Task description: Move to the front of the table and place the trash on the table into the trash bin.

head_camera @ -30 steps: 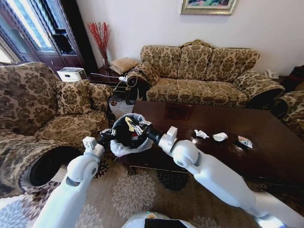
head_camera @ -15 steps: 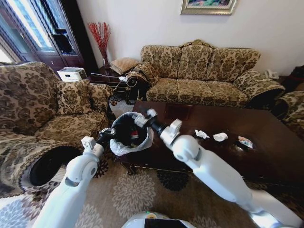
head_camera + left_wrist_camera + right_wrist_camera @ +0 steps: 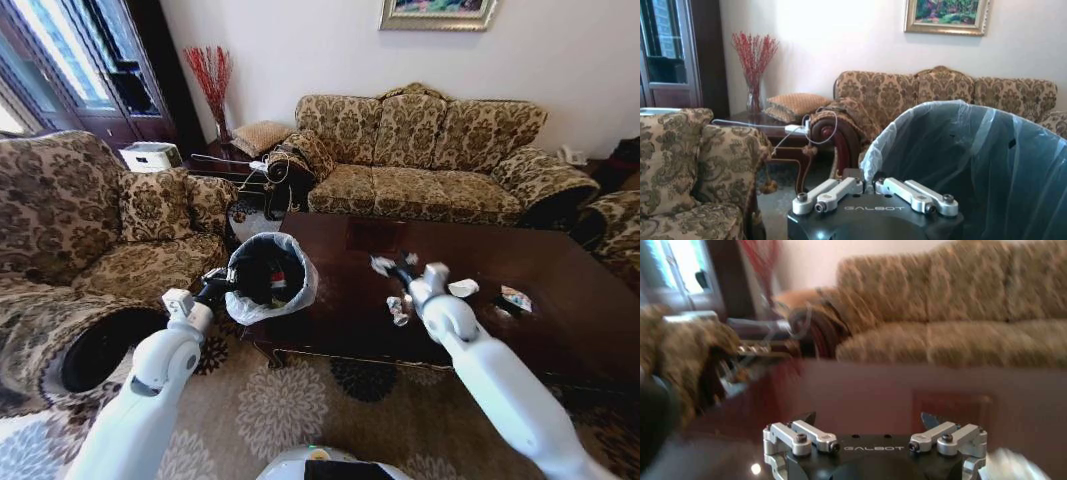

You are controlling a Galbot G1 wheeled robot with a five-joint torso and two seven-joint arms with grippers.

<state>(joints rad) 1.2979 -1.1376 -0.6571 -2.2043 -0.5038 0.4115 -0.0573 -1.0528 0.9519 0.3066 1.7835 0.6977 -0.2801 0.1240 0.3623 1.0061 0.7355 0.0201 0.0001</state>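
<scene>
Our right gripper hangs over the middle of the table with its jaws spread and nothing between them, which the right wrist view confirms: both fingers stand apart above bare dark wood. Our left gripper is clamped on the rim of the trash bin, holding it tilted toward the table's left end, just off its near left corner. We judge the step in hand to be a reach for the next piece of trash. A crumpled tissue lies near the table's front edge right beside our right forearm, another tissue sits further toward the right end, and a colourful wrapper lies beyond it. The next move calls for lowering the spread jaws over one of these and closing gently (tissue crushes easily). Inside the bin's white liner we can make out a red-and-white item; what else is in there we cannot tell.
</scene>
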